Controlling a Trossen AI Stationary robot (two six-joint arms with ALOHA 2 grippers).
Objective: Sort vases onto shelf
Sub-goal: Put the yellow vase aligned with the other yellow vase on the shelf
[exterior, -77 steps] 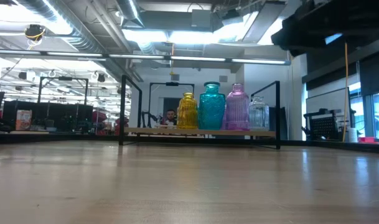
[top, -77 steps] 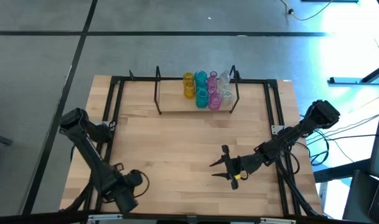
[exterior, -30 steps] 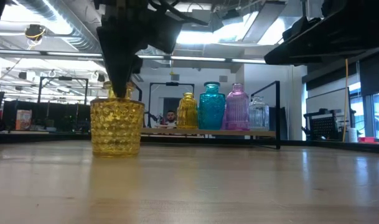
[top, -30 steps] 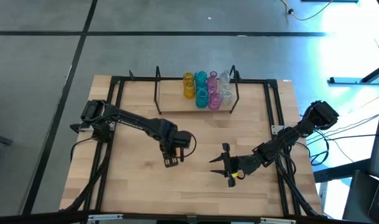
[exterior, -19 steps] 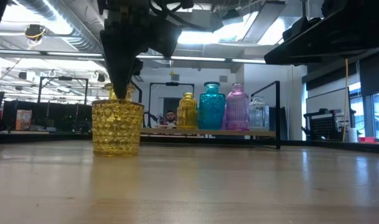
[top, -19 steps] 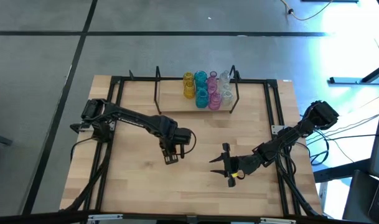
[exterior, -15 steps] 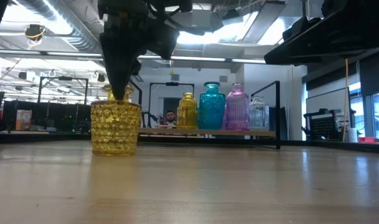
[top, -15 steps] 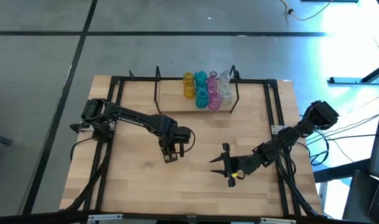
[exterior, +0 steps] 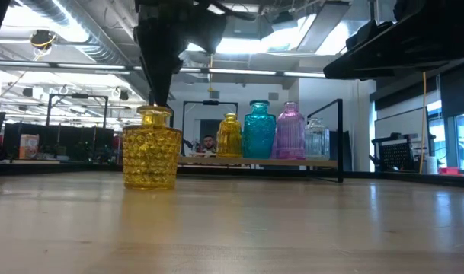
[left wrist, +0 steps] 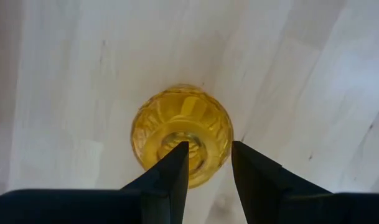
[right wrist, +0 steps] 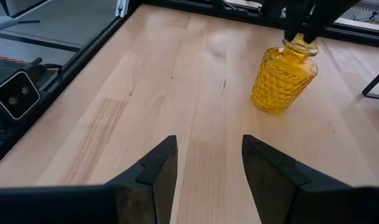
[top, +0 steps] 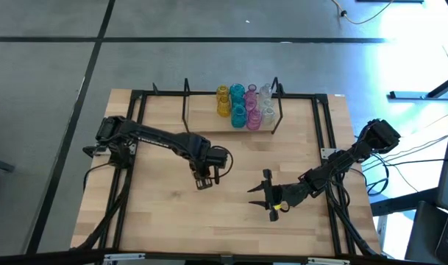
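A yellow glass vase (exterior: 152,156) stands out in the middle of the table, also seen in the left wrist view (left wrist: 177,118) and the right wrist view (right wrist: 282,78). My left gripper (top: 204,179) hangs straight over it, pointing down, part open. My right gripper (top: 254,195) waits open and low at the right, aimed at the vase. Several yellow, teal, pink and clear vases (top: 246,107) stand on the light-wood shelf (top: 209,126) at the far edge. My left gripper comes from above, pointing down, with its fingertips just above the vase's mouth (left wrist: 198,152). The vase stays upright. Its base (exterior: 150,185) rests on the table.
Black rails (top: 139,118) frame the tabletop. The shelf's wire uprights (exterior: 340,137) stand at both of its ends, and its left half is bare. Bare wood lies between the yellow vase and the shelf. A person (exterior: 209,142) shows far behind the shelf.
My left gripper has gone toward the shelf and the table's right edge. The yellow vase has shifted the same way with it, still upright. More of the neck now shows below the fingers. My right gripper has kept still.
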